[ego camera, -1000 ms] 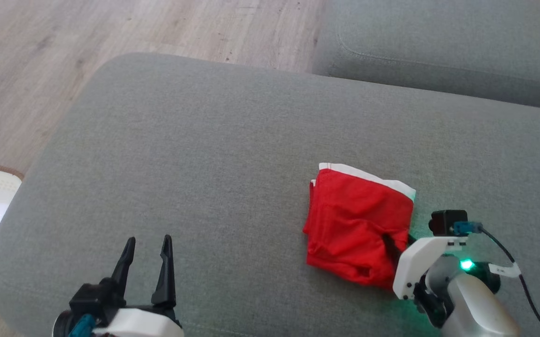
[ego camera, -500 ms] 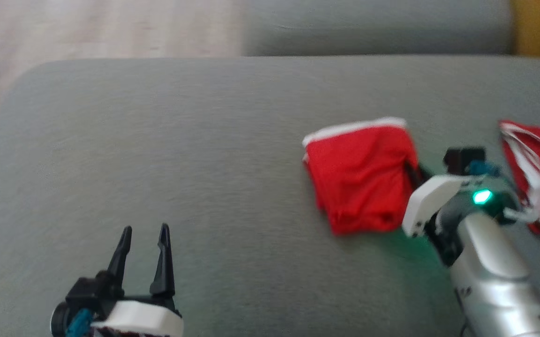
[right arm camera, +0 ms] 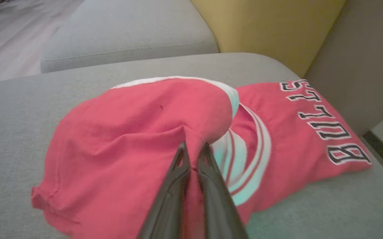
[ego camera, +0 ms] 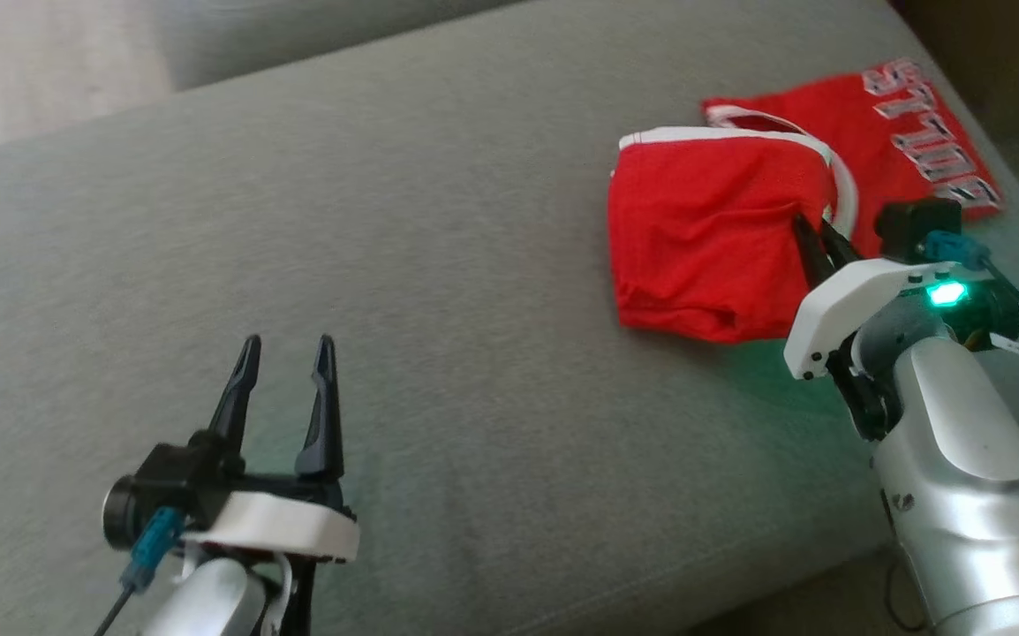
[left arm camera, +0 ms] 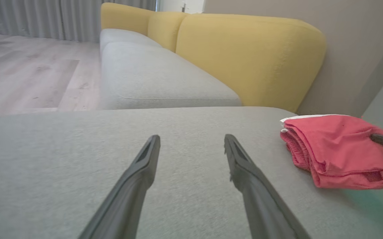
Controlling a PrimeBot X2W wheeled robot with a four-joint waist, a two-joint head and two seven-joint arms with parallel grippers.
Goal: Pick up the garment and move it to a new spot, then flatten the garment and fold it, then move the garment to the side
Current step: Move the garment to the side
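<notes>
Jaws of the right gripper are clamped on a fold of the folded red garment, which lies ahead and left of them on the grey sofa cushion, touching a lettered red jersey to their right. On the left gripper the jaws stand apart, the garment well to their right

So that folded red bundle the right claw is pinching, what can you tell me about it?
The folded garment is bright red, thin cloth with a white band along its far edge, folded into a rough square of several layers. It lies slightly rumpled on the grey sofa cushion. The right gripper is shut on a pinch of its right side, which stands up in a ridge. That side meets the red lettered jersey beside it.
</notes>
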